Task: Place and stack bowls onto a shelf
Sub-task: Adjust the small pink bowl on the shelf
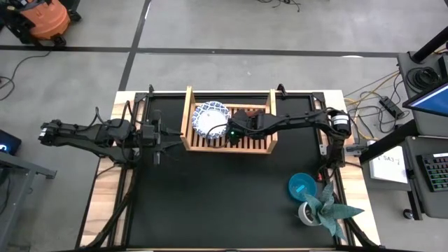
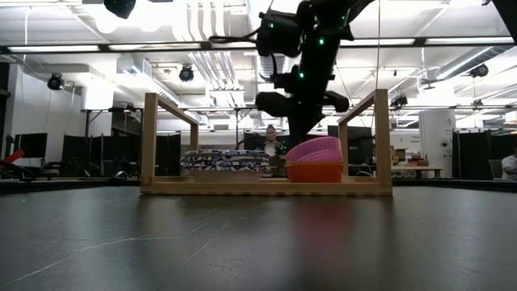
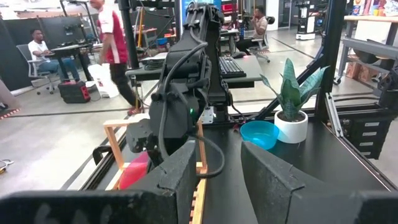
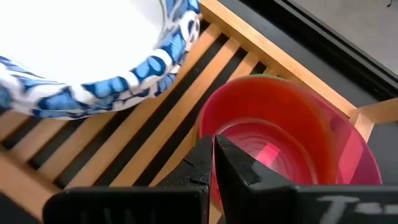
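Noted directly beneath the right gripper [image 4: 214, 155]: a nest of small plain plastic bowls, a red bowl [image 4: 273, 134] seated inside a pink bowl [image 4: 357, 158], with a sliver of green rim [image 4: 264, 77] showing at the far edge, all resting on the slatted base of the light-brown wooden shelf [image 1: 190, 112]. Judged light, thin-walled and slightly flexible, with smooth slippery surfaces; best taken by a pinch across the rim wall, one finger inside and one outside, without hard squeezing. Just beside the gripper, on the same slats, a stack of wide white bowls with blue-patterned rims [image 1: 211, 119]; judged heavier, rigid and breakable, to be kept clear of knocks. Well apart from the gripper, toward the right arm's base, a teal plastic bowl [image 1: 302, 186] not yet shelved, next to a small white pot with a spiky green plant [image 1: 323, 208]. Right arm reaching across over the shelf, wrist bent downward, fingertips pressed together with no gap and nothing between them, poised above the red bowl's interior; contact with the bowl not determinable. Left gripper [image 1: 159, 135] held outside the shelf's left rail, arm stretched low along the table, fingers parted and empty in the left wrist view.
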`<act>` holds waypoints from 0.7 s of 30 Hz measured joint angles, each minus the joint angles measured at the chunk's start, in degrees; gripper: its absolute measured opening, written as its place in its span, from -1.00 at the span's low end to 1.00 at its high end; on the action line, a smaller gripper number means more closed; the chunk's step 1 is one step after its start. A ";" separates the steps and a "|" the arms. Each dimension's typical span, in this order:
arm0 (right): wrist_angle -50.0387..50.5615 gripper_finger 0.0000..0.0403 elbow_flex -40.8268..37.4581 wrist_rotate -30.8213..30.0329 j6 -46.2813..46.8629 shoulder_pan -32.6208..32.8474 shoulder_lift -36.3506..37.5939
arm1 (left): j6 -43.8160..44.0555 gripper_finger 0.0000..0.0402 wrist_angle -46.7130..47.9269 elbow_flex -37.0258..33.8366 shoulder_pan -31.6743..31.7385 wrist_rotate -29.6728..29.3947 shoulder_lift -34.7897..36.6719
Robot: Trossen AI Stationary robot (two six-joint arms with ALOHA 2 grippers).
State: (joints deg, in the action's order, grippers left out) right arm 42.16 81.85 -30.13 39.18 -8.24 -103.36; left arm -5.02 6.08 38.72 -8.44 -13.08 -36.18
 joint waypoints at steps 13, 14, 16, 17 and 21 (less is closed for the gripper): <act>4.91 -0.96 0.22 -2.91 5.99 1.65 -0.77 | -0.28 -0.45 0.03 0.00 0.00 0.00 -0.11; 4.21 -0.96 0.05 -2.91 5.98 1.61 -1.22 | -0.28 -0.45 0.03 0.00 0.01 0.00 -0.11; 3.65 -0.96 -0.26 -2.91 5.97 1.61 -1.77 | -0.28 -0.45 0.03 0.00 0.00 0.00 -0.11; 3.83 -0.96 -0.43 -2.92 5.97 1.61 -1.90 | -0.28 -0.45 0.03 0.00 0.00 0.00 -0.11; 3.73 -0.96 -0.44 -3.08 5.92 1.69 -1.53 | -0.28 -0.45 0.01 0.00 0.00 0.00 -0.11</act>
State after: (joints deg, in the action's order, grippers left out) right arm 45.89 81.41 -33.21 45.10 -6.55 -104.89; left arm -5.30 6.09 38.72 -8.45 -13.08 -36.29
